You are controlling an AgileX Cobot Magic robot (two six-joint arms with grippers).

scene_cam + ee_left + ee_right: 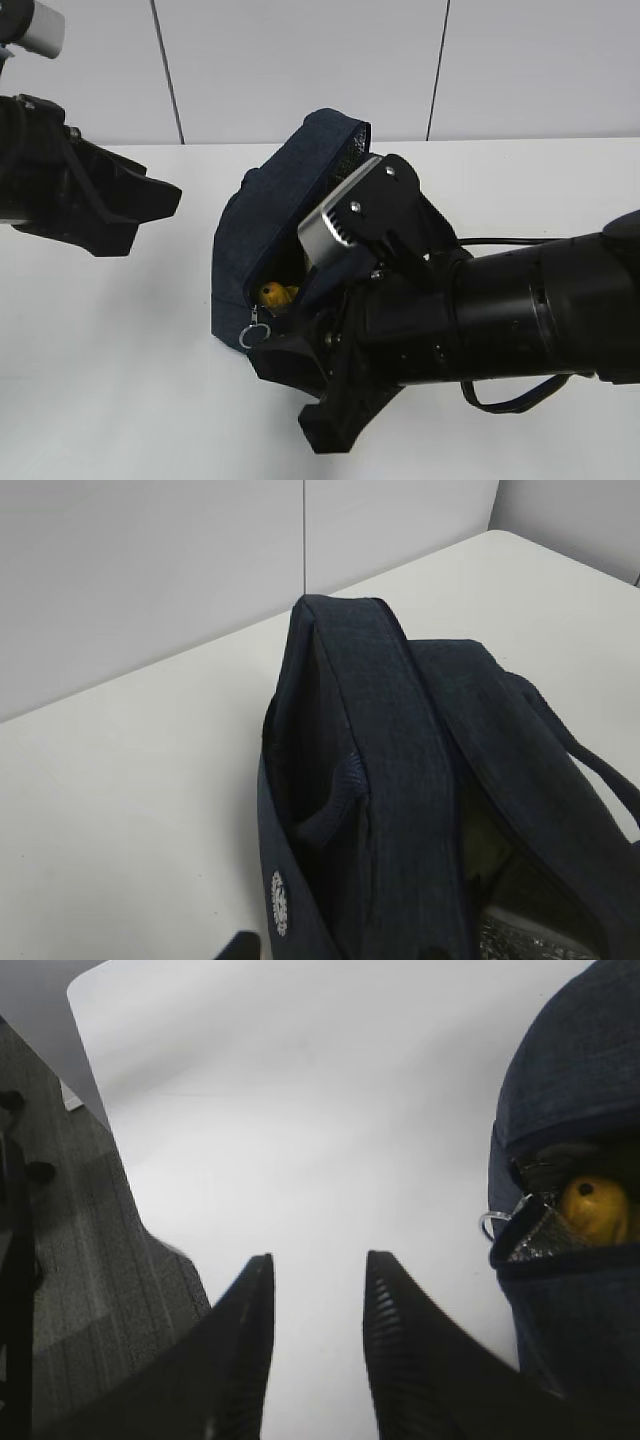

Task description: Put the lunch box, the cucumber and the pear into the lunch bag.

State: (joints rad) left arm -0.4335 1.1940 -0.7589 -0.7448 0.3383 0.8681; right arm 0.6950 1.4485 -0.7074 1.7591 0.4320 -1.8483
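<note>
The dark navy lunch bag [285, 200] stands mid-table with its lid partly raised. Through the gap the yellow-orange pear [275, 295] shows inside, near the metal ring pull [255, 330]. In the right wrist view the pear [592, 1210] sits behind the bag's front edge. My right gripper [320, 1260] hovers over bare table in front of the bag, open and empty. My left gripper [165, 200] hangs left of the bag. Its wrist view shows the bag [400, 780] close up and only the tips of both fingers. The lunch box shows dimly inside the bag, and the cucumber is out of view.
The white table [120, 330] runs back to a pale panelled wall. In the right wrist view the table's edge drops to dark floor [60, 1290] at the left. A black cable [500, 400] loops under the right arm, whose bulk covers the bag's right side.
</note>
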